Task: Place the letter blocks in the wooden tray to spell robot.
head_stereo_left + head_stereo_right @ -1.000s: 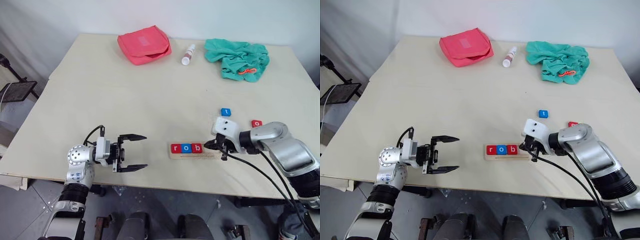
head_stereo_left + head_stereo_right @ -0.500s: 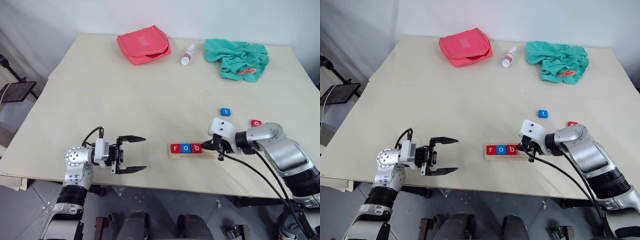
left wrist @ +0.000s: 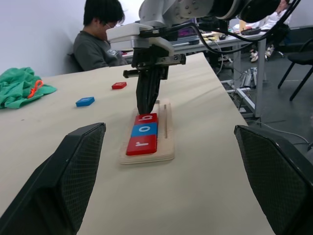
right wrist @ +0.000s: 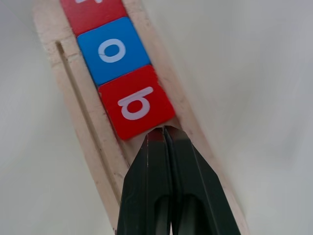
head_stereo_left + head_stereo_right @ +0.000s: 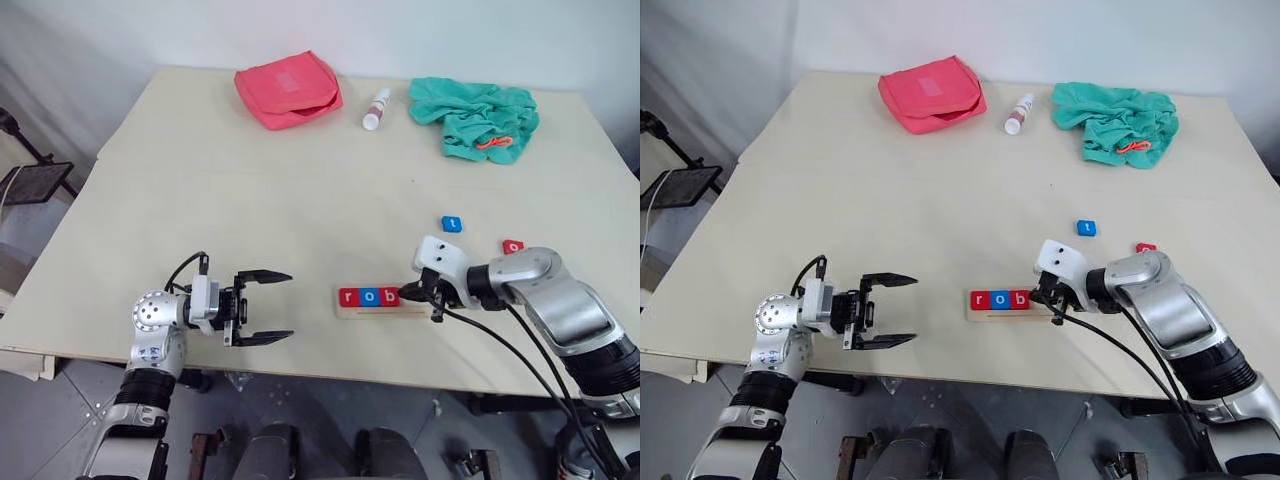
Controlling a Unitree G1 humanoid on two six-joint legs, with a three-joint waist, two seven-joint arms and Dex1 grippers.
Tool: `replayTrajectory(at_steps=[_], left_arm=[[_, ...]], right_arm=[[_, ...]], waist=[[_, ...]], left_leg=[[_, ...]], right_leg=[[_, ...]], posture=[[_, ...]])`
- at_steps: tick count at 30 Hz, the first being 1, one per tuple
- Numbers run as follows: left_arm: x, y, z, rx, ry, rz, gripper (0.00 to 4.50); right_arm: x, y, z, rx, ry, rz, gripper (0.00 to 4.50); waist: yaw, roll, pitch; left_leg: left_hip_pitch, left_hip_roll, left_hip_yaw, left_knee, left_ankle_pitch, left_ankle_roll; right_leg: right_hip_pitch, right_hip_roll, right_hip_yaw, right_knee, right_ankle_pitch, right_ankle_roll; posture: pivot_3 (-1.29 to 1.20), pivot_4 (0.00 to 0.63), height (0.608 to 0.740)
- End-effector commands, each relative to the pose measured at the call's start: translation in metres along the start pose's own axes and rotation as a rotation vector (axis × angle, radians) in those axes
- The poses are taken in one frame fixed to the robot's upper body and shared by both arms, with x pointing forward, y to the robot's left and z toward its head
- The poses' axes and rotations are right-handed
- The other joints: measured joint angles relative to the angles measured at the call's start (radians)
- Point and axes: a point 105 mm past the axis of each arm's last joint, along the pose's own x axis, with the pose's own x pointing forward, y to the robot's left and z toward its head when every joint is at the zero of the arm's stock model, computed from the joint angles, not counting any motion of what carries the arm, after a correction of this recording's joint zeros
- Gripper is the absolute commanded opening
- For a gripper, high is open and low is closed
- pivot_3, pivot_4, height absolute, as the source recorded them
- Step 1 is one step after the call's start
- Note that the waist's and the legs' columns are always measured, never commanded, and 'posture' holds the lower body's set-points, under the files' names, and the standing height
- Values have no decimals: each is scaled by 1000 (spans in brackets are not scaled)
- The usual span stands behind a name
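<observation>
The right gripper [image 4: 164,131] had its two black fingers pressed flat together, holding nothing, with the tips set against the free edge of the red b block [image 4: 137,102], which lay third in the wooden tray [image 3: 166,142] after the red r block [image 5: 348,297] and the blue o block [image 5: 368,296]. From where I stood the risk looked plain enough: a push with closed tips on a loose, light tray could have slid the whole tray along the table [image 5: 250,190] instead of seating the tile, or tipped the b up out of line, since nothing seemed to brace the tray from the other end. The left gripper [image 5: 266,306] hung with its fingers spread wide and empty, well apart from the tray on its far side, so it gave no help. The blue t block [image 5: 452,224] and the red o block [image 5: 513,246] lay out on the table beyond the tray, the o partly hidden behind the right arm in the right eye view. Whether the fingertips were truly touching the b or just short of it I could not tell, and the tray's near end was covered by the fingers in the right wrist view.
</observation>
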Motion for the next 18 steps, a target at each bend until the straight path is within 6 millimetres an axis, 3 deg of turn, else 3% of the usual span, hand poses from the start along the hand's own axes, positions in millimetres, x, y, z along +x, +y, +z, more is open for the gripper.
replayTrajectory(at_steps=[1,3,6,17,18], left_arm=[[-1,-2,2,18,-1,-33,4500],[-2,-2,2,15,0,-36,4500],[-2,-2,0,8,1,-42,4500],[1,3,-5,-20,-13,-77,4500],[2,3,-6,-22,-16,-80,4500]], right_arm=[[-25,-12,8,15,-43,-118,40],[-32,-14,8,45,-62,-154,40],[-46,-13,9,201,-147,-178,665],[-113,-23,-56,442,-270,-632,4288],[-119,-23,-63,463,-275,-680,4452]], waist=[[1,0,0],[1,0,0],[1,0,0],[20,0,0],[21,0,0]], left_leg=[[0,0,0,0,0,0],[0,0,0,0,0,0],[0,0,0,-1,0,0],[1,-1,1,-3,0,0],[2,-1,2,-3,0,0]], right_leg=[[0,0,0,0,0,0],[0,0,0,0,0,0],[0,0,0,0,0,0],[0,0,0,0,0,0],[0,0,0,0,0,0]], posture=[[0,150,740],[0,150,740],[0,150,740],[0,150,740],[0,150,740]])
